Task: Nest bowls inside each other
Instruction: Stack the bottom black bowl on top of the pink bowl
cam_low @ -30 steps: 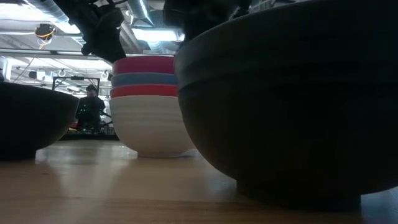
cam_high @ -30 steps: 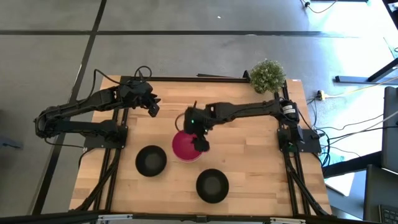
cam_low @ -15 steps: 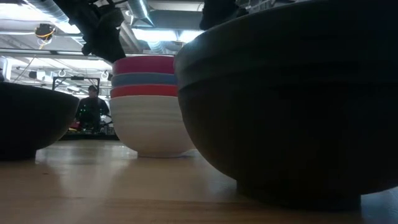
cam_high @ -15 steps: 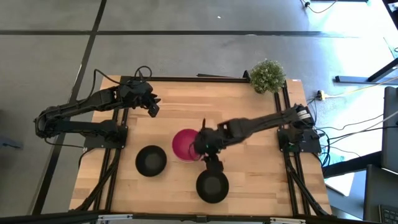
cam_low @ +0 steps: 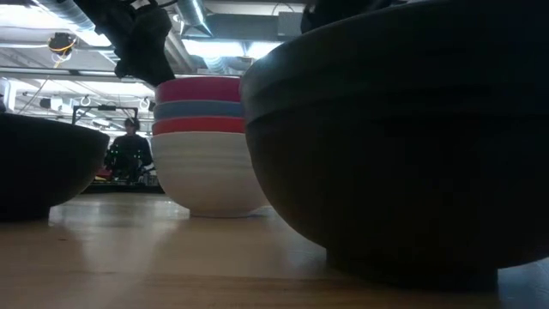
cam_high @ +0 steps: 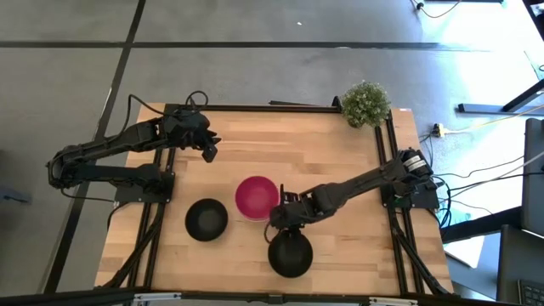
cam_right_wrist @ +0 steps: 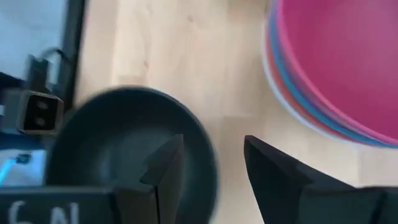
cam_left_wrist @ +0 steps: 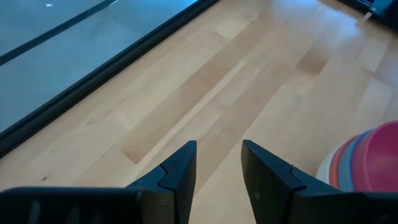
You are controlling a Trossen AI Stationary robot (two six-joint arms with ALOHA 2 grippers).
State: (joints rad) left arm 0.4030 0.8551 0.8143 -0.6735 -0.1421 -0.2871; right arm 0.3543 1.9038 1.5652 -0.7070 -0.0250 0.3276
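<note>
Wooden table (cam_high: 340,161): a nested stack of bowls (cam_high: 257,197), pink on top, at centre, black bowls at near left (cam_high: 206,218) and near centre (cam_high: 290,252). Right gripper (cam_high: 283,220), fingers apart, hovers at the centre black bowl's far rim; left gripper (cam_high: 207,150), fingers also apart, waits far left. Bowls appear light, rigid and smooth, so a pinch across the thin rim likely holds best.

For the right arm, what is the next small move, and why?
Probably lower the right claw so its open fingers straddle the far rim of the black bowl and then close. It hangs beside the stack, one finger over the bowl's inside, one outside, holding nothing. The other black bowl also waits; the left claw is parked far off.
</note>
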